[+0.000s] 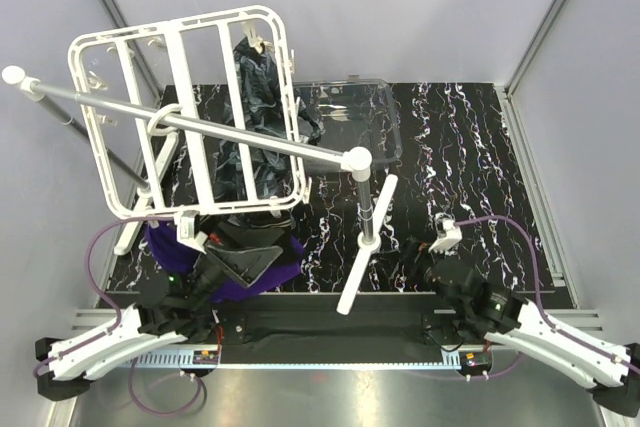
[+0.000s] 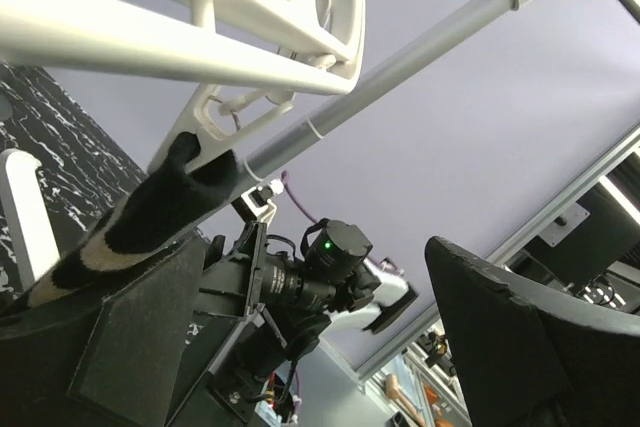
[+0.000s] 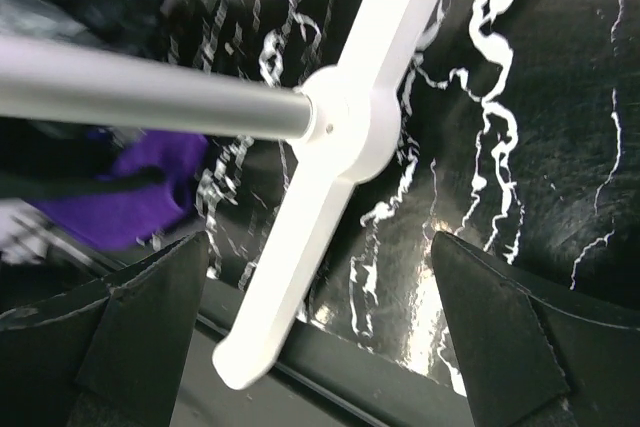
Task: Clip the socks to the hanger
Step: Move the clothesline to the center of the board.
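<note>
The white grid hanger [image 1: 190, 112] hangs tilted from the silver rod. A crumpled black plastic bag lies under the hanger. My left gripper [image 1: 238, 259] points up under the hanger's near corner with its jaws wide apart [image 2: 315, 247]. A black sock with tan stripes [image 2: 150, 217] is pinched at its tip by a white clip [image 2: 205, 132] and drapes over my left finger. The purple sock [image 1: 158, 242] lies on the table under the left arm and shows in the right wrist view [image 3: 135, 192]. My right gripper [image 1: 440, 247] is open and empty [image 3: 320, 247] near the stand's foot.
The silver rod stand [image 1: 200, 127] crosses the hanger; its post and white cross foot [image 1: 365, 242] stand mid-table, close to my right gripper [image 3: 335, 137]. A clear plastic bin [image 1: 365, 112] sits at the back. Grey walls close in both sides.
</note>
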Controlling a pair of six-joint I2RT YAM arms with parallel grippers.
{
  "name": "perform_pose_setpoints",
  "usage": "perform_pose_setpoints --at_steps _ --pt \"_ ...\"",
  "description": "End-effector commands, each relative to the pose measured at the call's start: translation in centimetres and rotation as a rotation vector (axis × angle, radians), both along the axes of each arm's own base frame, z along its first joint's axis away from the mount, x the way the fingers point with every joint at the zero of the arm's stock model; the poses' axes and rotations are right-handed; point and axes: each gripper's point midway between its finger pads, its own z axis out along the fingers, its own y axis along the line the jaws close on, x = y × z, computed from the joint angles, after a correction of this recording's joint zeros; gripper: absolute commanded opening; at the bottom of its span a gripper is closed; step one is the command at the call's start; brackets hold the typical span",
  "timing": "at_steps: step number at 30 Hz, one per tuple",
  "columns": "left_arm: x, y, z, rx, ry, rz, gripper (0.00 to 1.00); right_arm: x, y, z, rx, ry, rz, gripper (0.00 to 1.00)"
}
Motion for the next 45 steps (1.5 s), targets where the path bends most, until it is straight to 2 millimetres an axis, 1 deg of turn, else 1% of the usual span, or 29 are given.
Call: perform_pose_setpoints --at_steps 1,2,3,4,5,6,7,8,9,10,11,12,13,16,17,18,20,23,26,27,29,33,35,36,38,39,41,42,45 --pt "1.8 -1.2 -12.1 0.334 0.293 0.060 0.99 0.3 2.2 3.6 0.026 -0.070 0.081 1.00" --pt "1.9 -1.7 -13.0 0.425 0.308 0.057 0.99 0.5 2.4 5.0 0.034 -0.085 0.078 1.00" --pt "1.8 -2.0 -9.7 0.414 0.278 0.045 0.99 0.5 2.6 5.6 0.005 -0.099 0.097 1.00" --pt "1.4 -2.5 -9.3 0.459 0.269 0.015 0.99 0.6 3.0 5.6 -0.036 -0.090 0.119 1.00" --pt "1.5 -3.3 -10.0 0.535 0.294 0.004 0.99 0.6 3.5 7.6 -0.026 -0.109 0.136 1.00" --pt "1.3 -3.7 -8.8 0.547 0.281 -0.016 0.99 0.4 4.0 8.3 -0.036 -0.124 0.172 1.00" --pt "0.7 -4.4 -6.2 0.532 0.237 -0.059 0.99 0.4 4.8 9.1 -0.040 -0.128 0.200 1.00" --pt "0.7 -4.9 -5.4 0.546 0.231 -0.068 0.99 0.4 5.7 10.2 -0.015 -0.155 0.229 1.00" --pt "0.5 -5.0 -4.6 0.551 0.212 -0.069 0.99 0.1 6.8 9.9 -0.039 -0.156 0.292 1.00" --pt "0.6 -4.9 -2.5 0.533 0.169 -0.058 0.99 0.3 7.5 11.2 -0.030 -0.178 0.307 0.99" --pt "0.6 -4.7 -1.7 0.525 0.152 -0.044 0.99 0.5 7.9 11.6 -0.043 -0.192 0.316 1.00" --pt "0.8 -4.3 -0.9 0.520 0.137 -0.027 0.99 1.1 8.5 11.1 -0.083 -0.176 0.311 1.00" --pt "0.9 -3.9 0.6 0.505 0.105 -0.013 0.99 1.6 8.9 12.4 -0.081 -0.189 0.301 1.00" --pt "1.2 -3.1 1.8 0.520 0.072 0.024 0.99 3.4 9.5 12.8 -0.132 -0.180 0.239 1.00" --pt "1.3 -2.8 2.8 0.509 0.061 0.031 0.99 4.0 9.5 12.9 -0.142 -0.178 0.213 1.00" --pt "1.2 -2.7 3.3 0.504 0.051 0.029 0.99 4.6 9.6 12.4 -0.168 -0.171 0.194 1.00" --pt "1.0 -2.5 4.6 0.490 0.018 0.030 0.98 5.3 9.9 13.0 -0.163 -0.178 0.179 1.00" --pt "0.0 -2.5 7.1 0.457 -0.075 -0.013 0.99 6.7 9.6 13.3 -0.153 -0.170 0.138 1.00" --pt "-1.3 -2.0 11.1 0.372 -0.186 -0.050 0.99 8.1 9.0 13.7 -0.128 -0.162 0.116 1.00" --pt "-2.6 -2.1 12.5 0.333 -0.238 -0.103 0.99 8.2 9.0 13.7 -0.121 -0.155 0.132 1.00" --pt "-3.8 -1.9 14.5 0.280 -0.303 -0.145 0.99 9.2 8.6 13.7 -0.121 -0.155 0.127 1.00" --pt "-5.9 -1.4 18.2 0.155 -0.385 -0.215 0.99 10.1 9.1 13.2 -0.175 -0.149 0.162 1.00" --pt "-6.9 -1.8 18.8 0.114 -0.411 -0.271 0.99 10.7 9.2 13.7 -0.179 -0.160 0.165 1.00" --pt "-8.1 -1.8 19.5 0.090 -0.463 -0.323 0.99 11.1 9.1 13.5 -0.180 -0.154 0.169 1.00" --pt "-8.7 -3.0 19.8 0.115 -0.476 -0.382 0.99 11.7 9.1 13.9 -0.180 -0.162 0.177 1.00" --pt "-9.2 -3.6 18.9 0.152 -0.477 -0.432 0.99 11.7 9.6 13.8 -0.179 -0.157 0.205 1.00" --pt "-8.8 -5.3 17.4 0.225 -0.447 -0.466 0.95 12.3 9.9 14.2 -0.193 -0.178 0.240 1.00" --pt "-8.6 -5.9 16.1 0.266 -0.429 -0.473 0.95 12.4 10.4 13.8 -0.202 -0.166 0.269 1.00" --pt "-6.7 -7.1 12.3 0.364 -0.362 -0.416 0.95 12.5 11.2 14.8 -0.212 -0.179 0.316 1.00"
